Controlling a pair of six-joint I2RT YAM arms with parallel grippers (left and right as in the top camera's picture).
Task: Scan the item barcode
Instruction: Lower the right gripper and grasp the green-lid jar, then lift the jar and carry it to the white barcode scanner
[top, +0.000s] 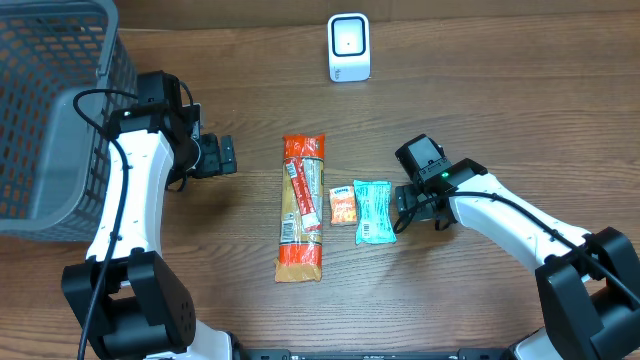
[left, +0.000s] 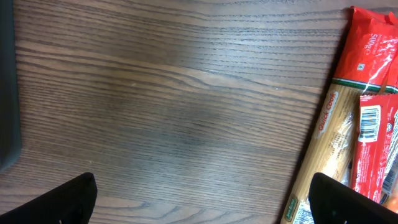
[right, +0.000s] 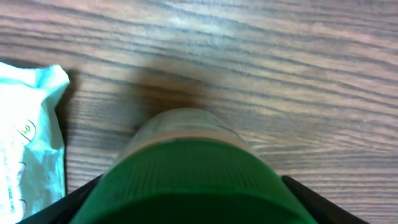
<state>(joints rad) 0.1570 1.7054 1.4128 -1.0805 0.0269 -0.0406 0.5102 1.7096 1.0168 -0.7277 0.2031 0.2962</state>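
The bench (top: 500, 80) is bare in the upper right of the frame. The basket (top: 50, 110) fills the upper left and the scanner (top: 349, 47) stands at top centre. In the middle, the pasta packet (top: 302, 205), orange packet (top: 343, 206) and teal packet (top: 374, 212) lie close side by side.

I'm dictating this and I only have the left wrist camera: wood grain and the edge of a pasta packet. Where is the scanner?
Observer: The white scanner stands upright at the far side, beyond the top end of the pasta packet.
Operator: Does anything lie next to the pasta?
Observer: Yes, a small orange packet and then a teal packet, both on the side toward the right arm.
Operator: What is the right arm doing?
Observer: The right gripper is low beside the teal packet. Its wrist view shows a green ribbed object between the fingers. The object is too blurred to identify, and I cannot tell whether it is gripped.
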